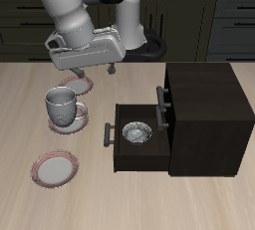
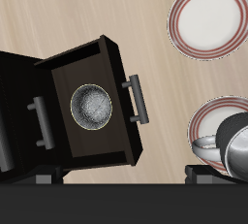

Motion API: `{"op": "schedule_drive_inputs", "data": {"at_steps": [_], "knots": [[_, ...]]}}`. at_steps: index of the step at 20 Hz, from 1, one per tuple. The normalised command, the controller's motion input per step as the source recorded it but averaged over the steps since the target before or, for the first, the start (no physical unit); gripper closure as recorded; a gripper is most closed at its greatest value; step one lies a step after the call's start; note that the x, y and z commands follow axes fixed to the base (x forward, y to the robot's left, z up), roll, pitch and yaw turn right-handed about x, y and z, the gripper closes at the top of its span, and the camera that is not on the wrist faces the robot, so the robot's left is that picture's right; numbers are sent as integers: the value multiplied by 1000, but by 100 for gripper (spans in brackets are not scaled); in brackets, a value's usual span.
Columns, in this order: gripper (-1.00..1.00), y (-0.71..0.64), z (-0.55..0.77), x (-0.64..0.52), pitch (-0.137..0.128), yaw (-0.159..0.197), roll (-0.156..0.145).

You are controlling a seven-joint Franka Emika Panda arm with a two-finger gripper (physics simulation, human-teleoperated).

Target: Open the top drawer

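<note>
The robot's gripper (image 1: pixel 95 73) hangs open and empty above the wooden counter (image 1: pixel 199 199). The dark brown cabinet's top drawer (image 1: pixel 164 108) sits closed; the lower drawer (image 1: pixel 139 146) is extended, holding a small metal bowl (image 1: pixel 135 132).

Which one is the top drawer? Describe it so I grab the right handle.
Find the dark brown wooden cabinet. The top drawer is its upper front with a grey bar handle. Unlike the lower drawer, pulled out with a metal bowl inside, it sits flush.
</note>
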Motion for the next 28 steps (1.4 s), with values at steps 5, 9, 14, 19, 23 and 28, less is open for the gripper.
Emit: {"op": "schedule_drive_inputs", "data": {"at_steps": [5,9,14,19,23,28], "knots": [[-100,217,-182,-25,39,-53,181],[-100,230,-148,-94,41,22,118],[-100,189,0,-29,14,17,84],[-100,287,-17,-33,-23,-11,117],[-100,155,88,43,-46,-48,93],[-100,166,32,75,-61,-27,52]]}}
